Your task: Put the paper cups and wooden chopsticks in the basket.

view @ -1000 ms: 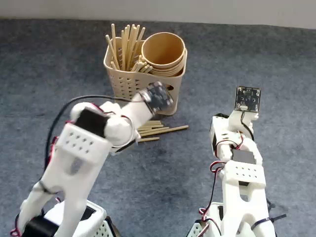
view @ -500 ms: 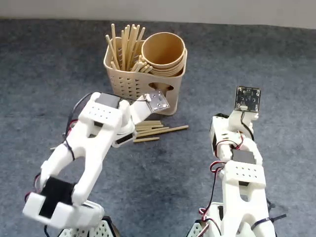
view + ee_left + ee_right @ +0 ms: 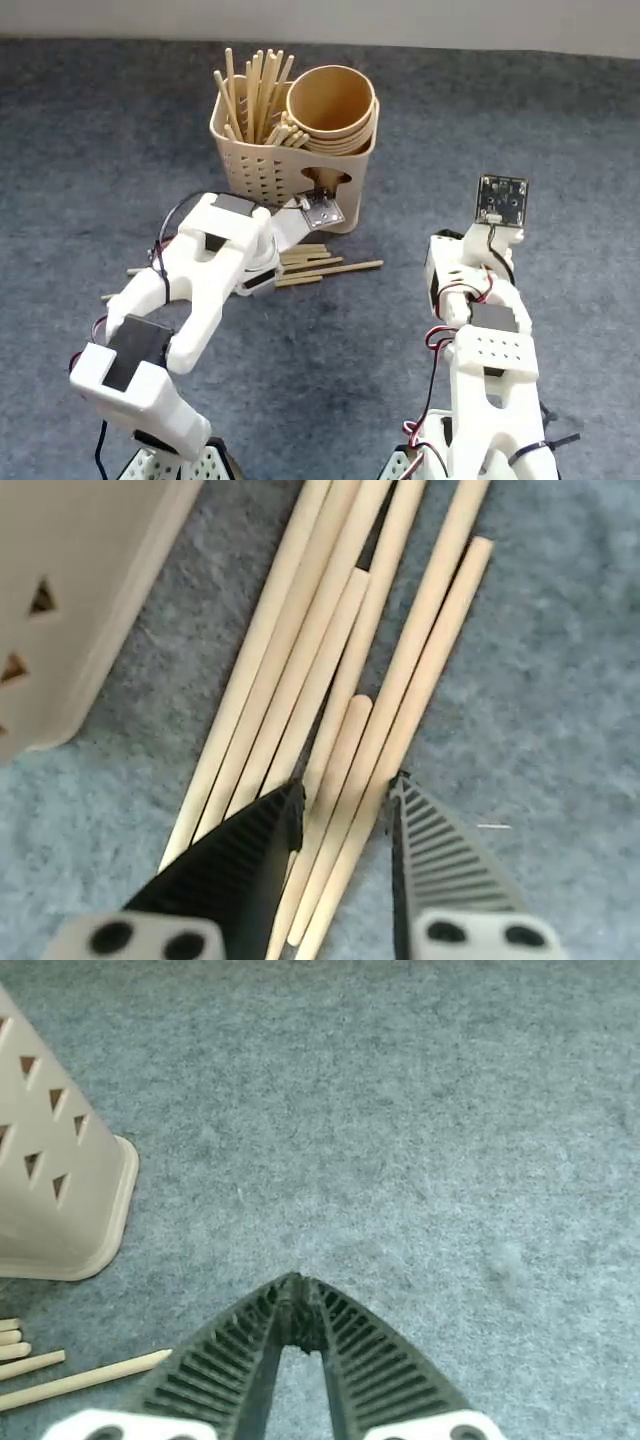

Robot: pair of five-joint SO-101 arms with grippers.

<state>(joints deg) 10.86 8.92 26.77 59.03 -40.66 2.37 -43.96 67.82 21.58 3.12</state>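
A beige perforated basket point(image 3: 262, 170) stands at the back, holding several wooden chopsticks point(image 3: 255, 85) upright and stacked paper cups point(image 3: 331, 100). More loose chopsticks point(image 3: 325, 265) lie on the carpet just in front of it. In the left wrist view my left gripper point(image 3: 345, 792) is open and low over these chopsticks point(image 3: 330, 670), with its fingertips point(image 3: 288, 805) on either side of two or three of them. My right gripper point(image 3: 298, 1298) is shut and holds nothing, over bare carpet to the right of the basket point(image 3: 50, 1190).
Grey carpet point(image 3: 560, 130) covers the table, with free room on both sides of the basket. The left arm point(image 3: 215, 260) stretches over the middle of the loose chopsticks. The right arm point(image 3: 485, 330) sits folded at the front right.
The left arm has swung down and forward, bringing its gripper onto the loose chopsticks in front of the basket. The right arm has not moved.
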